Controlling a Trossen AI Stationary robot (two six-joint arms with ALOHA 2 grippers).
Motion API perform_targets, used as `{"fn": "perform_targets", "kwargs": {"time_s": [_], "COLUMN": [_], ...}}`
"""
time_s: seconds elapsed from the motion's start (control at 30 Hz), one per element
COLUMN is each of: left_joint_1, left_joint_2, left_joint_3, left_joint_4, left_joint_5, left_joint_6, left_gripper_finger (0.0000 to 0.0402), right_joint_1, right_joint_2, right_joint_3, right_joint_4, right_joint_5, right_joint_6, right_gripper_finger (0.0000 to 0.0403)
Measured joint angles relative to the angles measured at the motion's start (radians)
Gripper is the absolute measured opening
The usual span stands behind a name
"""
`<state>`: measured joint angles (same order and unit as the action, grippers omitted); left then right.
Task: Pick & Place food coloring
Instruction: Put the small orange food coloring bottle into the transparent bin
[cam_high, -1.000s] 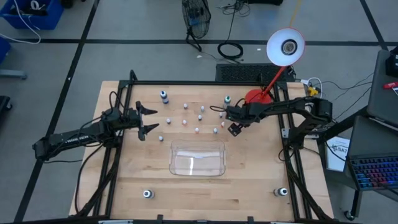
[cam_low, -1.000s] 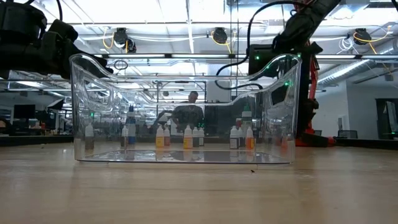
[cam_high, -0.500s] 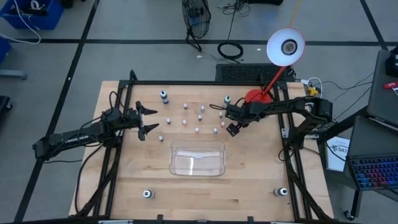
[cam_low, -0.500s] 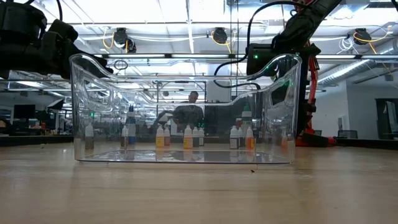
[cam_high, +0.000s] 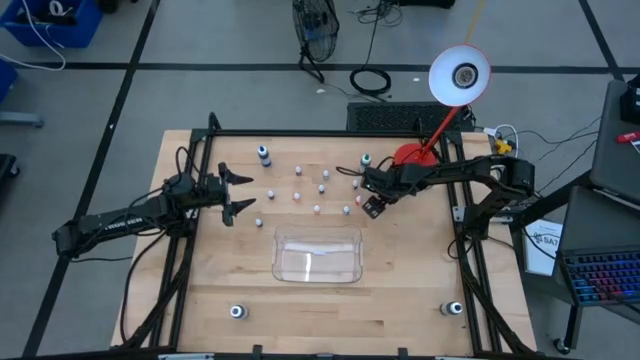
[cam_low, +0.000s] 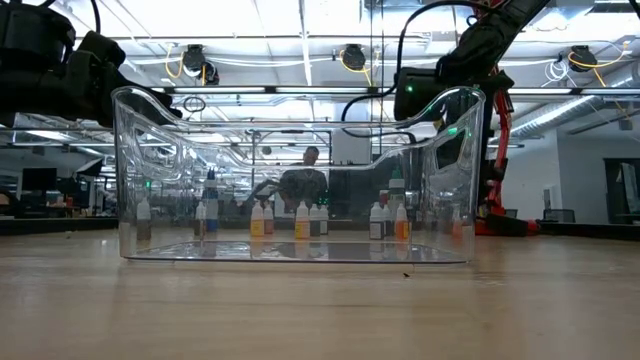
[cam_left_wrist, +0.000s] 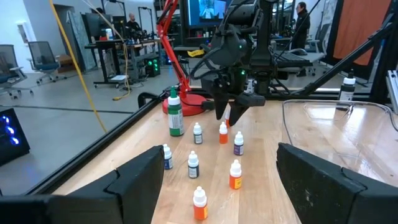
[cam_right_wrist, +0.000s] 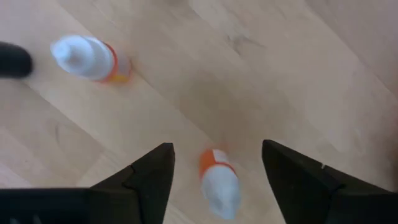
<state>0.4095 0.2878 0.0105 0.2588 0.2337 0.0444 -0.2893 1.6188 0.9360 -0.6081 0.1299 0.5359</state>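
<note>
Under both arms: wooden surface (cam_high: 400, 280), framed by dark rails.

Tray (cam_high: 317, 256): clear plastic, rectangular; sits nearer the camera edge than either tool, between them, touching neither. Nothing visible inside it.

Lamp (cam_high: 458, 75): white shade on a red arm and base, just behind the right tool.

Left tool (cam_high: 243, 192): fingers (cam_left_wrist: 140, 180) spread wide, grasping nothing; hangs to the side of the bottle cluster, which lies ahead of it, with one small bottle just beside its fingertip.

Right tool (cam_high: 364, 194): lowered over the cluster's far end, fingers (cam_right_wrist: 152, 174) apart with a gap on each side of a small orange-banded bottle (cam_right_wrist: 219, 180) standing between them; not clenched on it as far as the wrist view shows.

Food coloring (cam_high: 321, 187): small white-capped bottles scattered upright on the surface between the two tools, none in the tray. A second orange-banded bottle (cam_right_wrist: 90, 58) stands just beyond the right tool's fingers.

Larger bottles: a green one with a white cap (cam_left_wrist: 175, 113) beside the right tool; a dark one (cam_high: 264, 154) behind the left tool; two more (cam_high: 237, 311) (cam_high: 454, 308) well apart from both tools, at the near corners.
</note>
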Motion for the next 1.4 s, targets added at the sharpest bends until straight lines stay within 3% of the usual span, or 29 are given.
{"fn": "perform_targets", "kwargs": {"time_s": [0.7, 1.27, 1.4], "left_joint_1": [0.0, 0.0, 0.0], "left_joint_2": [0.0, 0.0, 0.0], "left_joint_3": [0.0, 0.0, 0.0], "left_joint_4": [0.0, 0.0, 0.0], "left_joint_5": [0.0, 0.0, 0.0], "left_joint_6": [0.0, 0.0, 0.0], "left_gripper_finger": [0.0305, 0.0305, 0.0305], "right_joint_1": [0.0, 0.002, 0.011], "right_joint_2": [0.0, -0.005, -0.043], "right_joint_3": [0.0, 0.0, 0.007], "right_joint_4": [-0.032, -0.038, -0.062], "right_joint_5": [0.0, 0.0, -0.001], "right_joint_6": [-0.006, -0.06, -0.077], "right_gripper_finger": [0.0191, 0.0061, 0.0058]}}
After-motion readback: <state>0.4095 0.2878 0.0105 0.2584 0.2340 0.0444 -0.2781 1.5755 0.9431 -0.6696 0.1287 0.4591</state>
